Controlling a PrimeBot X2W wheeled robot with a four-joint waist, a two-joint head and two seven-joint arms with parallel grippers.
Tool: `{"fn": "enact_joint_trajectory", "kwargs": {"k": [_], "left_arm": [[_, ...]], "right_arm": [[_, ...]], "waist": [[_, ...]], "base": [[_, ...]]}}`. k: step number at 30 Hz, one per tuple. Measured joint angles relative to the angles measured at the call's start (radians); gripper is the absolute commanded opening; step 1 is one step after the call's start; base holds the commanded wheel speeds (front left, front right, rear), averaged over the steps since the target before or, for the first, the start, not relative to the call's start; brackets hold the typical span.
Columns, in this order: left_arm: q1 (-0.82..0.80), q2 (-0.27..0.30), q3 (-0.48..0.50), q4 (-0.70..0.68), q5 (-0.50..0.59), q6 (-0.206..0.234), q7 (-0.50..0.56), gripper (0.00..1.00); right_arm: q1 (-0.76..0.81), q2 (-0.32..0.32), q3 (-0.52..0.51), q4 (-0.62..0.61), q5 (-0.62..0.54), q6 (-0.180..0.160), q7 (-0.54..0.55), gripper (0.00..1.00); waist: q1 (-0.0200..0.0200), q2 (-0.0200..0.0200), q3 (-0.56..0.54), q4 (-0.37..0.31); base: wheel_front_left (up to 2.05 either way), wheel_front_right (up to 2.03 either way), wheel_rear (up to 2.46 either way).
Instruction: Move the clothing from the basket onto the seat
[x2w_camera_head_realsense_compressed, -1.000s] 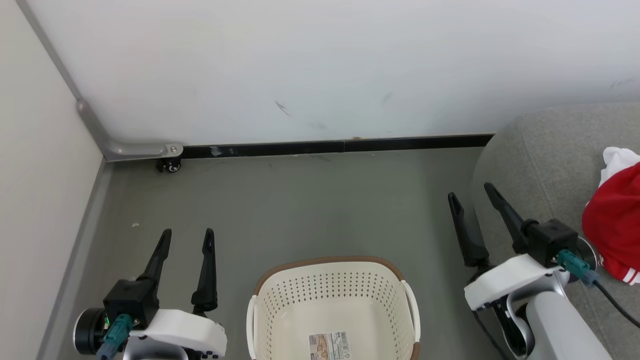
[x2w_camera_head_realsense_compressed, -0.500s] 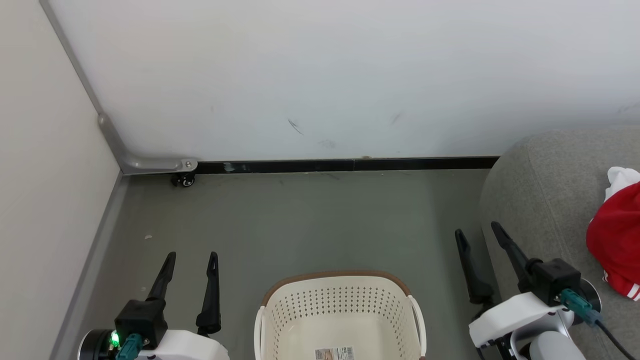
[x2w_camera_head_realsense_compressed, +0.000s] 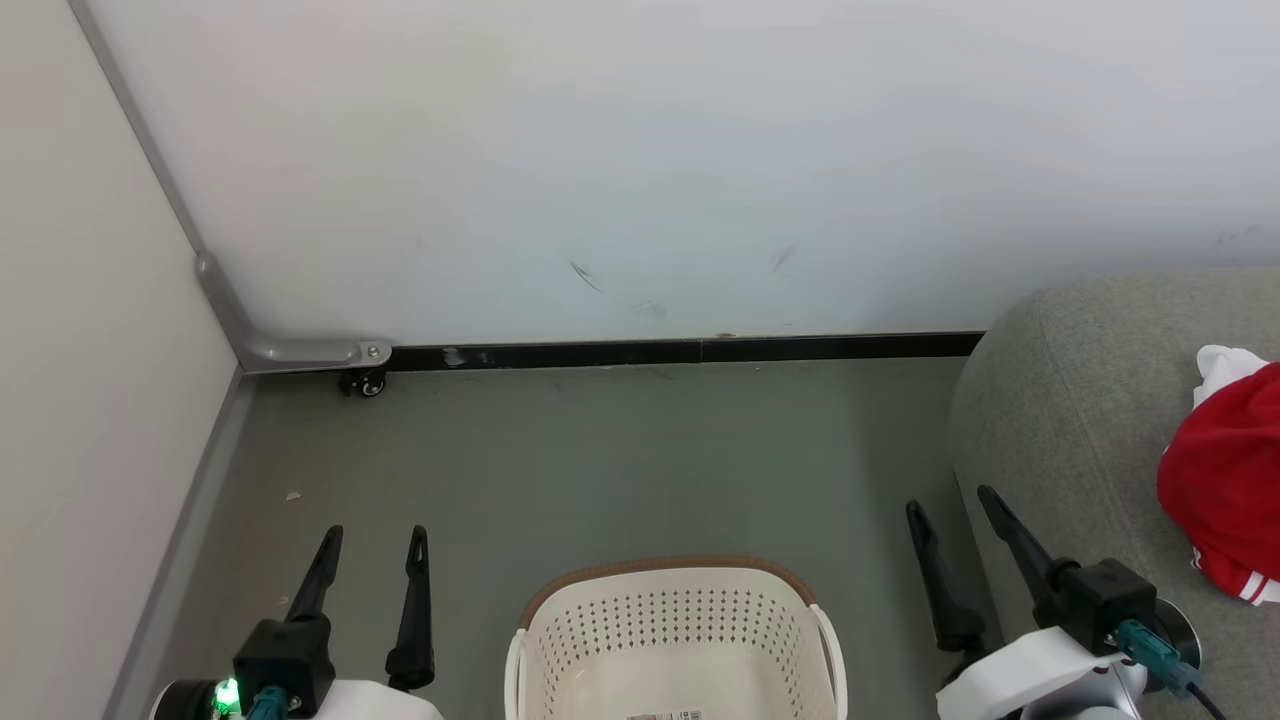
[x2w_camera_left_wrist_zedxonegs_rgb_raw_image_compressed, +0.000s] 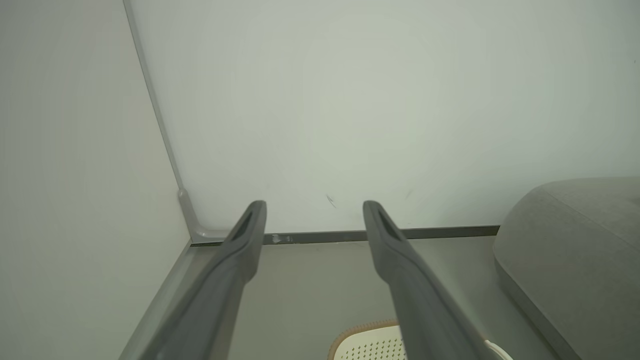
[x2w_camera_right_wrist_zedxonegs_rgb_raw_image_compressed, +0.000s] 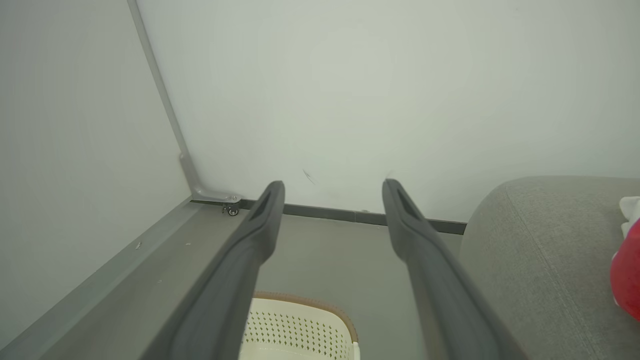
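L to rt: pale wall panel (x2w_camera_head_realsense_compressed: 90, 400) meets white back wall (x2w_camera_head_realsense_compressed: 640, 150) at a grey metal corner strip (x2w_camera_head_realsense_compressed: 290, 352), w/ a small caster (x2w_camera_head_realsense_compressed: 364, 383) at its foot. A black baseboard (x2w_camera_head_realsense_compressed: 690, 350) runs rt from there along the grey floor (x2w_camera_head_realsense_compressed: 620, 450). Next, left gripper (x2w_camera_head_realsense_compressed: 375, 533) at lower L of head view, over bare floor, jaws spread wide w/ nothing betw them. L wrist view agrees: its two dark fingers (x2w_camera_left_wrist_zedxonegs_rgb_raw_image_compressed: 240, 260) stand well apart, just wall, floor & a corner of the basket in the gap. Just rt of it the basket (x2w_camera_head_realsense_compressed: 660, 566) sits on the floor at bottom centre, cut by the frame edge. It has a brown rim & perforated cream wall, w/ a sliver of sticker (x2w_camera_head_realsense_compressed: 670, 715) on its bottom. Grippers flank it, neither touching it. Then right gripper (x2w_camera_head_realsense_compressed: 948, 502) at lower rt, jaws also wide, holding nothing, tips over the floor just beside the seat (x2w_camera_head_realsense_compressed: 1070, 420). Its outer finger overlaps the seat's rounded corner in head view; can't tell if it touches. Seat takes the rt side, up against the back wall. The clothing (x2w_camera_head_realsense_compressed: 1215, 480) lies on the seat at far rt: red bundle, white bit on top, white-striped hem low, partly out of frame, well apart from basket & both grippers. Rt wrist view catches its red edge at far rt, on the grey fabric.
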Motion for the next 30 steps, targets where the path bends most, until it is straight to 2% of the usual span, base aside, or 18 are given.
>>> {"fn": "enact_joint_trajectory", "kwargs": {"k": [30], "left_arm": [[0.01,-0.008,0.002,-0.01,0.046,0.018,0.0,1.0]], "right_arm": [[0.051,0.002,0.016,-0.112,0.023,0.0,0.044,1.0]], "waist": [[0.0,0.0,0.027,-0.003]], "base": [[0.0,0.0,0.0]]}}
